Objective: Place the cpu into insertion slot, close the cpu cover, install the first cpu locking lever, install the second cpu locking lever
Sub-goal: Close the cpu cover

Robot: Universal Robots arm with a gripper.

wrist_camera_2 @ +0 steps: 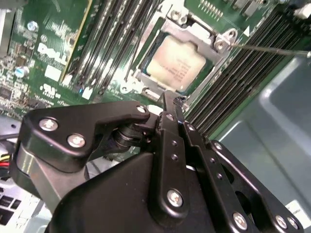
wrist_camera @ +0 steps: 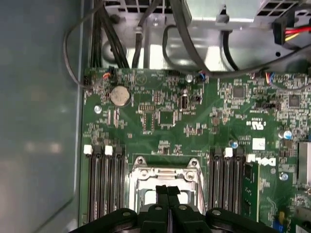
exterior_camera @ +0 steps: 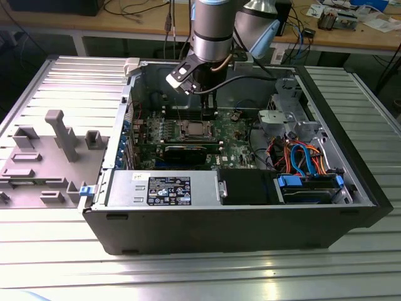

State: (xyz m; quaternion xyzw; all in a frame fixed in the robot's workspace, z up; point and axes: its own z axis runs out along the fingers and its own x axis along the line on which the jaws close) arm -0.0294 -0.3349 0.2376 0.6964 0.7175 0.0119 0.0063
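Overhead, gripper (wrist_camera: pixel 167 190) fully closed, empty, near the cpu (wrist_camera_2: pixel 175 63)

cpu (wrist_camera_2: pixel 176 64) in insertion slot (wrist_camera_2: pixel 145 80)

The cpu (wrist_camera_2: pixel 176 65) has a matt grey metal top; the cpu cover (wrist_camera_2: pixel 195 32) is shiny metal.

An open computer case (exterior_camera: pixel 219 229) sits on a ribbed metal table (exterior_camera: pixel 188 276), a grey fixture (exterior_camera: pixel 56 135) beside it.
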